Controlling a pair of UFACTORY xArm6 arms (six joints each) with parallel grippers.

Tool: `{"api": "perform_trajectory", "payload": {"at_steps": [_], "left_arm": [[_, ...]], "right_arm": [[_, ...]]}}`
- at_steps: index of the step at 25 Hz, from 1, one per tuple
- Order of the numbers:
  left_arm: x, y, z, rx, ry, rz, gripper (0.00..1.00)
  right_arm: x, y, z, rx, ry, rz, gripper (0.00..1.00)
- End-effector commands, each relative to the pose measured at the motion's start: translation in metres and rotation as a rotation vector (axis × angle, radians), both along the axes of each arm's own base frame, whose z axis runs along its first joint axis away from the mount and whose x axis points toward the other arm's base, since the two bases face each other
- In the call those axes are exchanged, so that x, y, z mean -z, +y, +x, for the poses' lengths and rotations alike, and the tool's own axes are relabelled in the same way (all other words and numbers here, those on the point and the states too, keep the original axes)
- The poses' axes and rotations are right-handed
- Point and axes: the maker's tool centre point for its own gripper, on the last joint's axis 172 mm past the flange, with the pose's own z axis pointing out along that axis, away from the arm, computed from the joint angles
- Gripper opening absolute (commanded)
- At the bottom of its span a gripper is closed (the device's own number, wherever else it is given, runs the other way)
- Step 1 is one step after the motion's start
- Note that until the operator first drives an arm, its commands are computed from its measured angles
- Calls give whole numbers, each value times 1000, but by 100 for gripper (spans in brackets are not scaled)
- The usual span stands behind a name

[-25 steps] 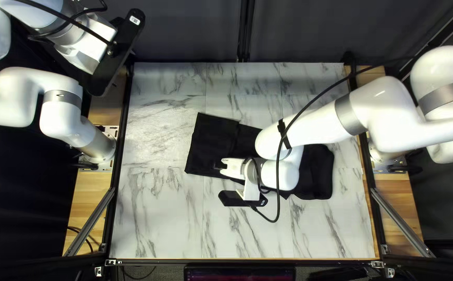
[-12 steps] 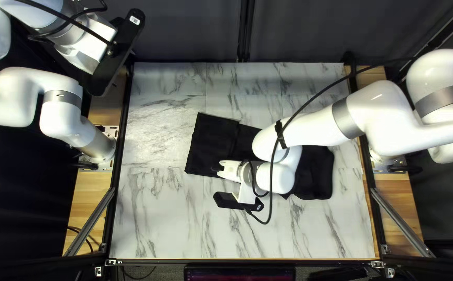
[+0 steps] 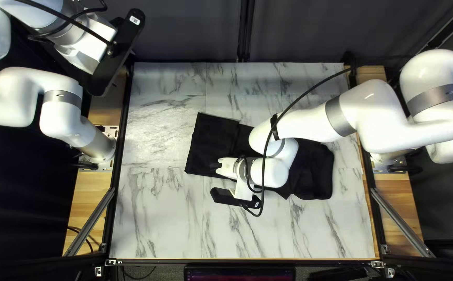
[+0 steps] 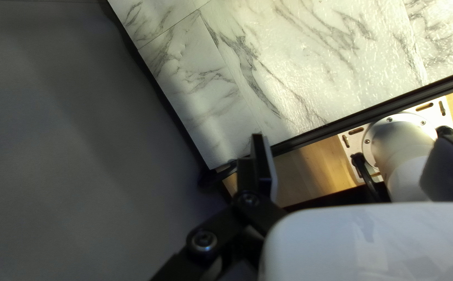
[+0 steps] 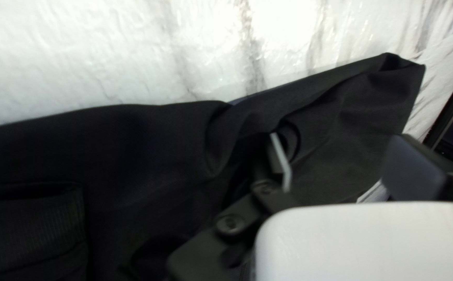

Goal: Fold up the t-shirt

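On the middle of the tabletop [image 3: 158, 224], reaching toward the right of the top left view, lies the black t-shirt [image 3: 211, 140], creased, partly hidden beneath the right arm [image 3: 309, 125]. Right gripper [image 3: 219, 166]: at the t-shirt, jaws released, set apart. Left gripper [image 3: 84, 58]: raised, far left; jaws likewise released, wide apart.

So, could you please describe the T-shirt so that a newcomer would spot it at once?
Find the pale, marble-patterned table. Around its middle, partly hidden beneath my right arm, lies the T-shirt, a wide patch of soft black cloth. Unlike the dark curtain hanging beyond the far edge, it rests on the tabletop.
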Motion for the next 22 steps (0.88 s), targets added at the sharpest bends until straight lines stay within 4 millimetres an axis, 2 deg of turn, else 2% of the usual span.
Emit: {"api": "perform_trajectory", "payload": {"at_steps": [1,8,22], "left_arm": [[0,0,0,0,0,0,100],[0,0,0,0,0,0,100],[0,0,0,0,0,0,100]], "right_arm": [[-16,-6,-1,5,-8,-19,0],[-39,-11,-11,21,-22,-49,0],[-70,-22,-37,12,-7,-97,0]]}}
